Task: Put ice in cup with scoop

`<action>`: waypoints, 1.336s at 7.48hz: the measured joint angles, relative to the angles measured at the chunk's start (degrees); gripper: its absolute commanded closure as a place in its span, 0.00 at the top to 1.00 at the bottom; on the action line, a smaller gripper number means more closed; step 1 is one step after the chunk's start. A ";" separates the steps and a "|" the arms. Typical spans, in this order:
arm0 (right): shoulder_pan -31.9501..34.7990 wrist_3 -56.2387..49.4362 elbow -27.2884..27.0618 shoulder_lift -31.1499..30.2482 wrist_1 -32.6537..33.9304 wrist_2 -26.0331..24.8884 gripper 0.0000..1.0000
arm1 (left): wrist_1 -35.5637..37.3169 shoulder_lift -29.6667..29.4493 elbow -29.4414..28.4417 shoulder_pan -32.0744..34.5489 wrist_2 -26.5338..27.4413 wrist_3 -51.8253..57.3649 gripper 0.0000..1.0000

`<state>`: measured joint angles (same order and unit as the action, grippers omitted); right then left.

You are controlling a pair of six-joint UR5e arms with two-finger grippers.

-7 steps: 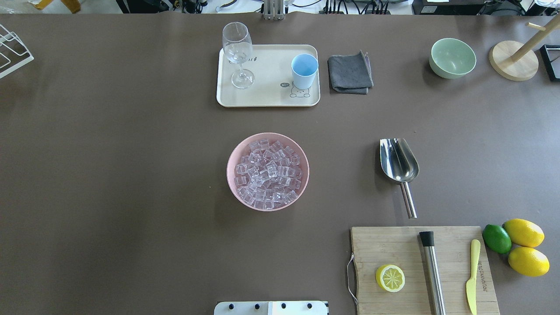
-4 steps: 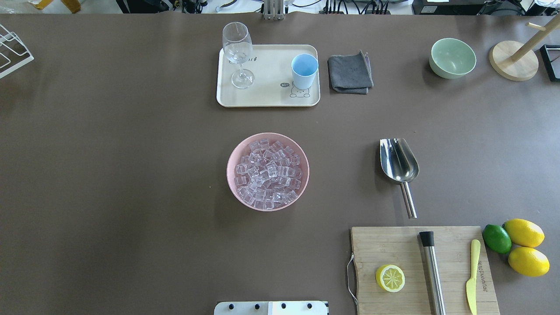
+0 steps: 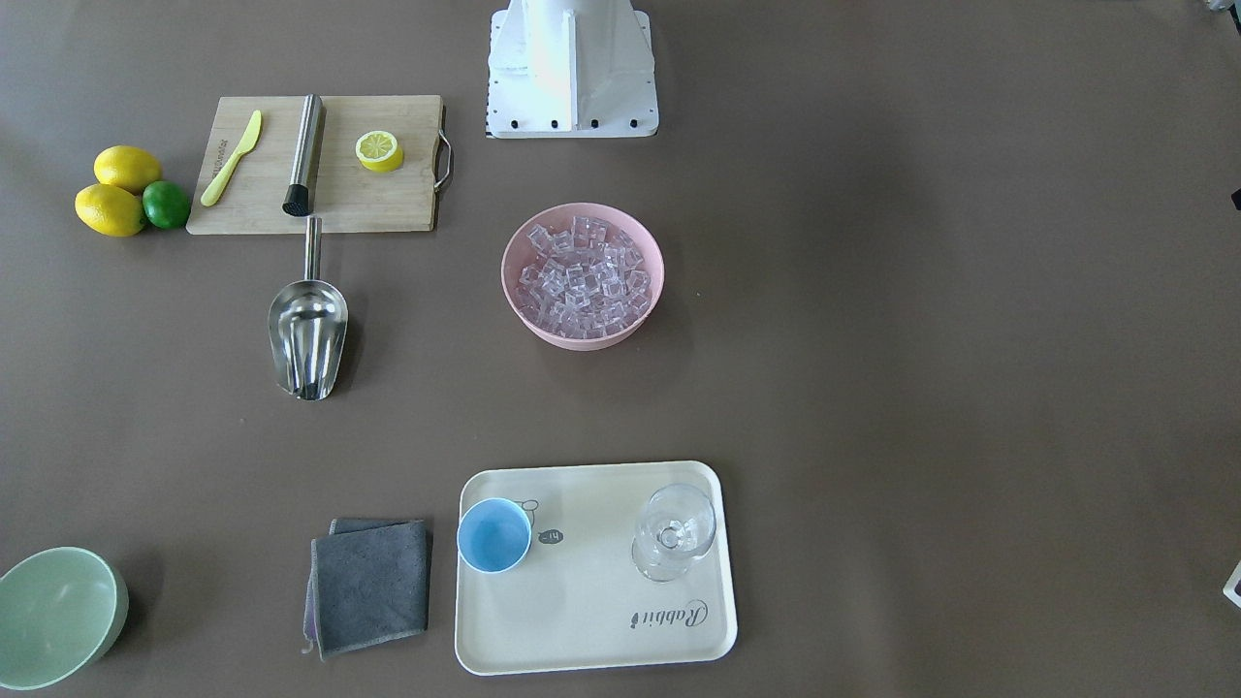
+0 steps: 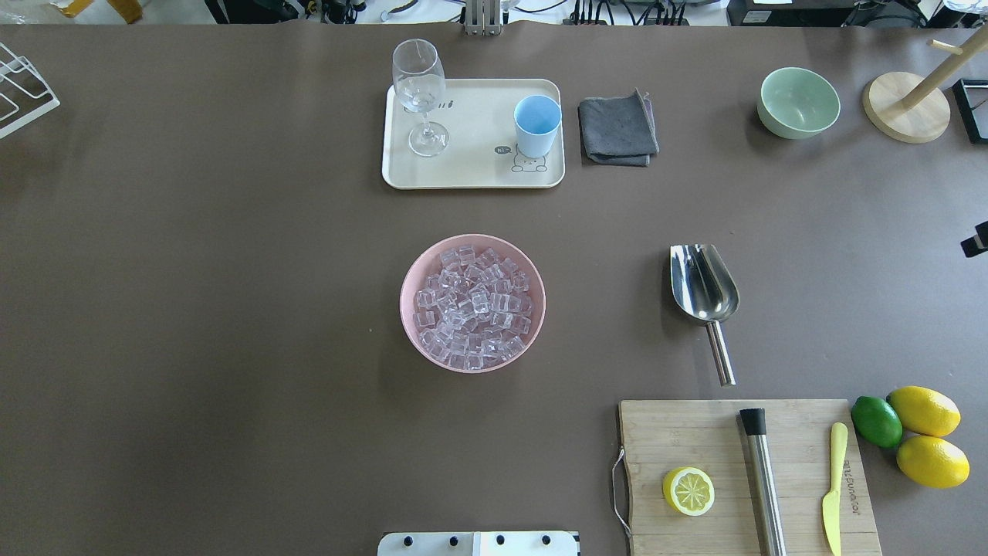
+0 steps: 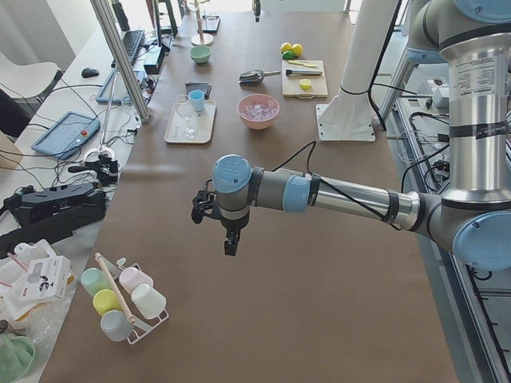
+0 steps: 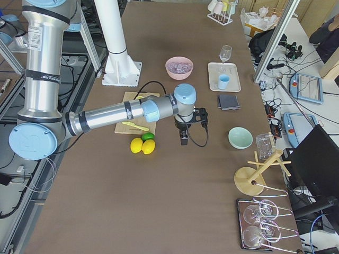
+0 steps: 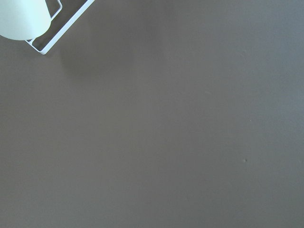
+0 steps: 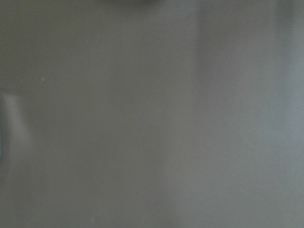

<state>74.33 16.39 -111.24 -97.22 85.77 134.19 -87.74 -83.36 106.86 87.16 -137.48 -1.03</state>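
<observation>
Clear ice (image 4: 472, 309) fills the pink bowl (image 4: 406, 297), steel scoop (image 4: 704, 289) lies flat, blue cup (image 4: 536, 125) stands upright.

Robotics lab. Left arm (image 5: 335, 195) and right arm (image 6: 116, 114), industrial type, stand on separate mounts by a long brown worktop (image 5: 319, 303). Aluminium post (image 5: 124, 64) at the far edge. Side bench beyond holds a teach pendant (image 5: 68, 132) and keyboard (image 5: 132, 44). Monitor (image 6: 318, 159) at the right end.
</observation>
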 measured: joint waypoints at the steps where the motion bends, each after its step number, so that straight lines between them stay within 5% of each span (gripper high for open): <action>1: -4.06 6.30 -1.82 1.93 0.04 -0.21 0.98 | -0.05 -0.36 0.00 -0.09 -0.04 -0.01 0.99; 6: -15.60 22.53 -2.99 8.76 3.11 -4.03 0.98 | -5.89 -2.49 0.59 -5.99 0.03 0.26 0.99; 10: -25.14 29.99 -0.83 14.38 3.67 -4.30 0.99 | -21.49 -3.28 -0.22 -16.85 0.46 0.18 0.99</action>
<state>49.18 46.38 -112.07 -82.83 89.44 129.89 -109.22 -86.63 106.64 70.31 -137.01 -0.85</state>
